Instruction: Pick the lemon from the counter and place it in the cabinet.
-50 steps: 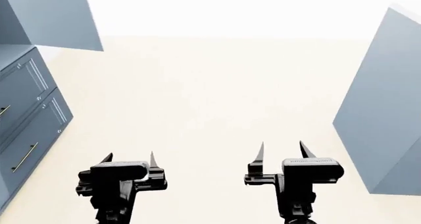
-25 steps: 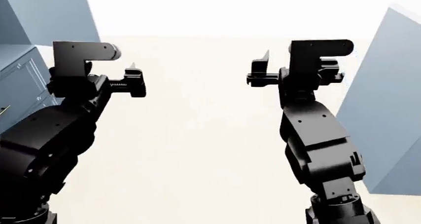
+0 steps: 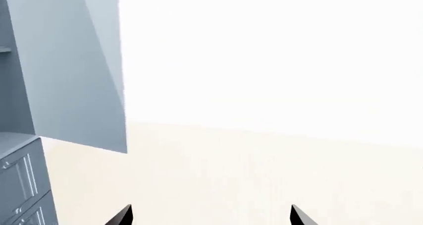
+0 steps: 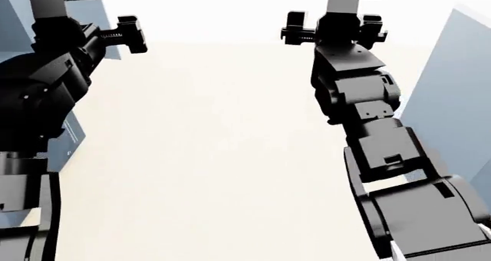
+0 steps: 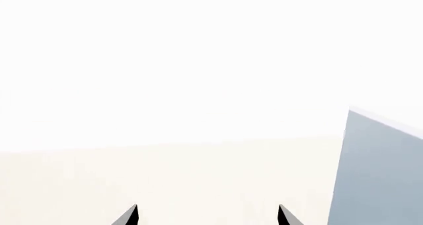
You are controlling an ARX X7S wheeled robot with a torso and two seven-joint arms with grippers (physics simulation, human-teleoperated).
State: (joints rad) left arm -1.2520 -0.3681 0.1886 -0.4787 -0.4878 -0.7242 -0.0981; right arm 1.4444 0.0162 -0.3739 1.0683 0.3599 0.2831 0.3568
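1. Head view: two black arms reach up the frame over a cream counter [image 4: 207, 157].
2. The left pincer [image 3: 208, 216] shows two dark fingertips set apart, nothing between them.
3. The right pincer [image 5: 207, 216] likewise shows its tips apart and empty.
4. The blue-grey cabinet [image 3: 66, 86] fills the left wrist view's left side, with panelled fronts below.
5. The lemon appears in no view.

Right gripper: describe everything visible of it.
The right gripper is black, hard-looking like metal or plastic, at the end of a black jointed arm raised high near the top of the head view. In the right wrist view only two pointed fingertips show, set wide apart with nothing between them: open and empty. Beyond them lie cream surface and a pale blue-grey cabinet panel. Nothing touches it.
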